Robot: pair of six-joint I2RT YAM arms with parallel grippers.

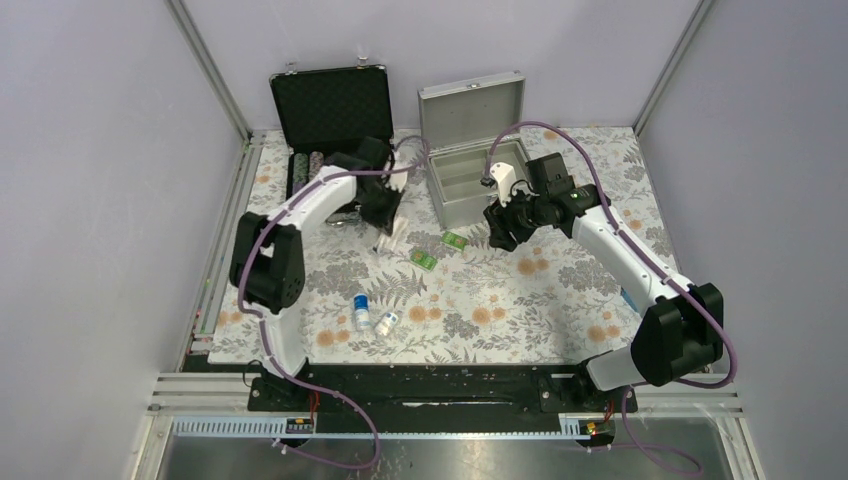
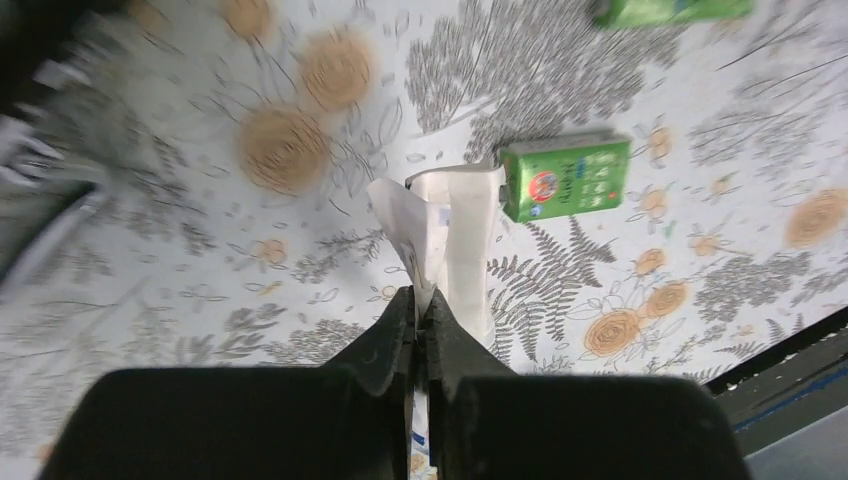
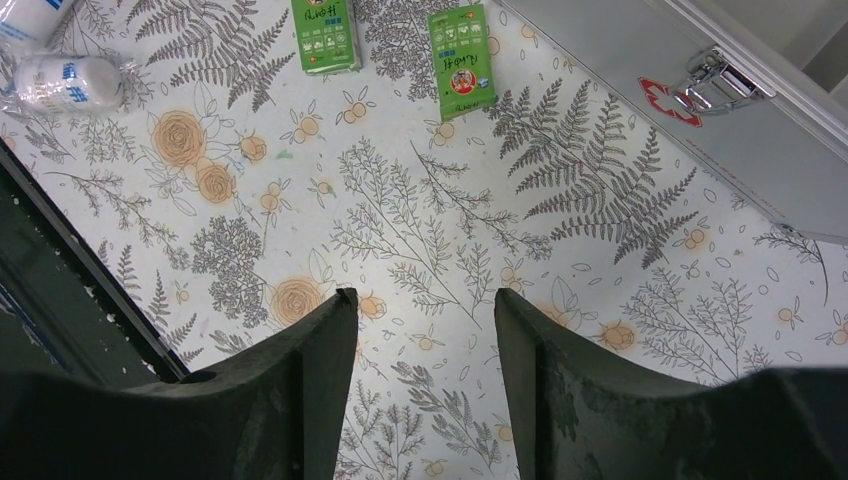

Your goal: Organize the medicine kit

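The medicine kit (image 1: 470,180), a grey metal box, stands open at the back with its lid (image 1: 472,104) upright. Its front wall with the latch (image 3: 716,74) and the red mark (image 3: 668,101) shows in the right wrist view. My left gripper (image 1: 386,236) (image 2: 422,300) is shut on a white paper packet (image 2: 455,225) that hangs just above the cloth, left of the box. My right gripper (image 1: 498,232) (image 3: 420,300) is open and empty, hovering in front of the box. A grey piece (image 1: 343,214), perhaps the tray, is mostly hidden under my left arm.
Two green packets (image 1: 455,240) (image 1: 424,259) lie in front of the box; one green packet (image 2: 565,180) is beside the held packet. Two small white bottles (image 1: 361,311) (image 1: 387,322) lie nearer the front. A black case with poker chips (image 1: 330,108) stands open at the back left.
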